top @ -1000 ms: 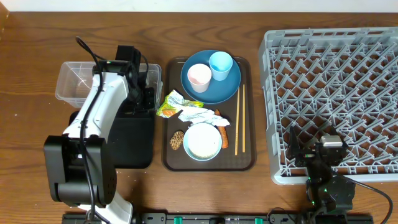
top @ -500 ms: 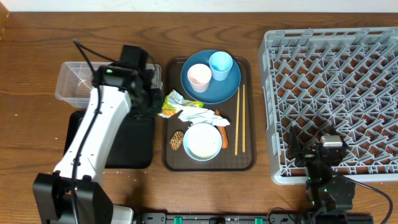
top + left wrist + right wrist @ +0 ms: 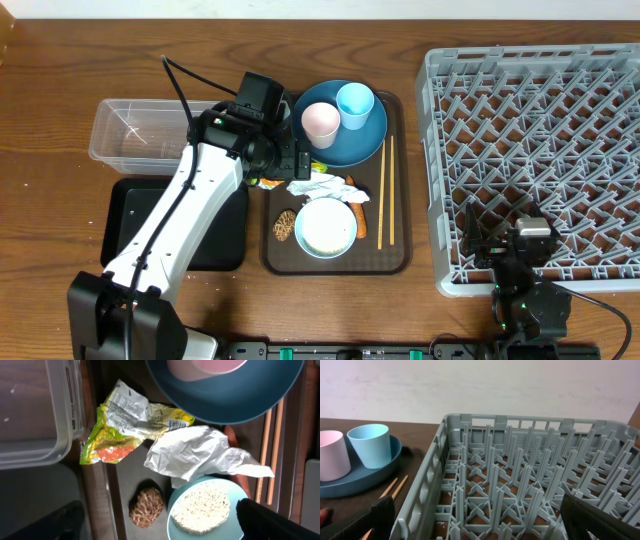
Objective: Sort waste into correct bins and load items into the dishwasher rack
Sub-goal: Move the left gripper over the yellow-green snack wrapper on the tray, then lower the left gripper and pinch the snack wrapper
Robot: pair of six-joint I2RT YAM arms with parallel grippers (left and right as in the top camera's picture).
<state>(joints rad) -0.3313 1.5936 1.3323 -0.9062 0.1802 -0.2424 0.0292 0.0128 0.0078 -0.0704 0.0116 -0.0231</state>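
Left gripper (image 3: 288,163) is hanging open above the left part of the brown serving tray (image 3: 395,250). In the wrist view its two fingers are standing far apart at the frame's lower corners, with nothing between them.

On the counter (image 3: 60,80), items are lying as follows, from the left:

1. The clear plastic tub (image 3: 140,130) is sitting at the far left, with the shallow black tray (image 3: 125,205) just in front of it. The left arm is crossing above the black tray.
2. The crumpled yellow-green wrapper (image 3: 125,425) is lying at the serving tray's left edge, close to the tub's corner.
3. The white paper (image 3: 200,452) is lying against the wrapper's right side and overlapping the rim of the light-blue bowl (image 3: 301,215).
4. The small brown lump (image 3: 146,507) is resting just left of the bowl, which is holding white rice-like crumbs (image 3: 201,507).
5. The orange carrot-like piece (image 3: 360,220) is lying just right of the bowl.
6. The dark-blue plate (image 3: 350,148) is occupying the tray's far end and carrying the white-pink cup (image 3: 320,123) and the light-blue cup (image 3: 355,103), both upright and side by side.
7. The wooden chopsticks (image 3: 384,190) are lying parallel along the tray's right side.
8. The grey dishwasher rack (image 3: 540,120) is standing at the right, apart from the tray.

Right gripper (image 3: 480,520) is hovering open over the rack's near edge, with its fingers spread wide and gripping nothing.
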